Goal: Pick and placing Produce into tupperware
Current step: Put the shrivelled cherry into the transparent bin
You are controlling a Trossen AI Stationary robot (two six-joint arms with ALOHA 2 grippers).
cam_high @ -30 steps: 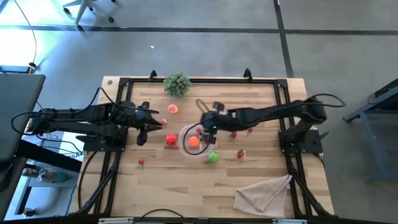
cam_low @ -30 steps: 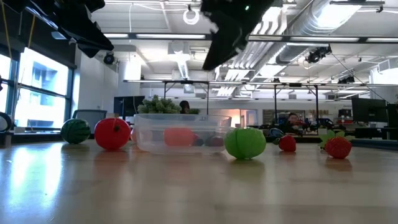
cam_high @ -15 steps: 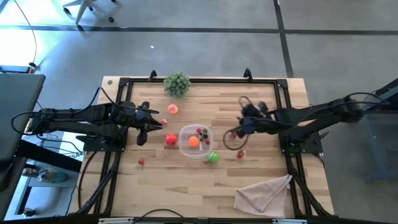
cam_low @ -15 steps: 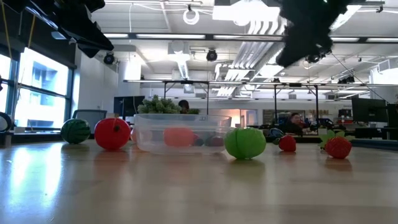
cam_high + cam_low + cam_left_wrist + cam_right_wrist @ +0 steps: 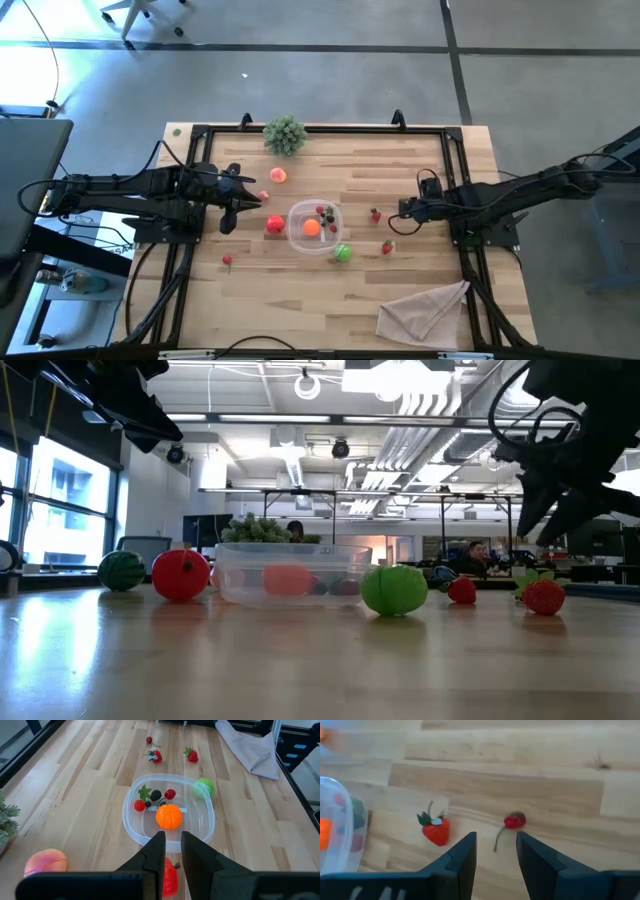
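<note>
Hovering part-open and empty above the desk [image 5: 420, 300], the right pincer [image 5: 495, 851] faces a cherry [image 5: 514, 820] and strawberry [image 5: 436, 829] beside the tupperware [image 5: 300, 238]; descending onto one seems next. The left pincer [image 5: 170, 851] waits, nearly closed.

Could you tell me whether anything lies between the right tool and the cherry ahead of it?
Nothing visible does. The right tool, jaws open and empty, faces the cherry across bare wood; the strawberry sits off to one side.
</note>
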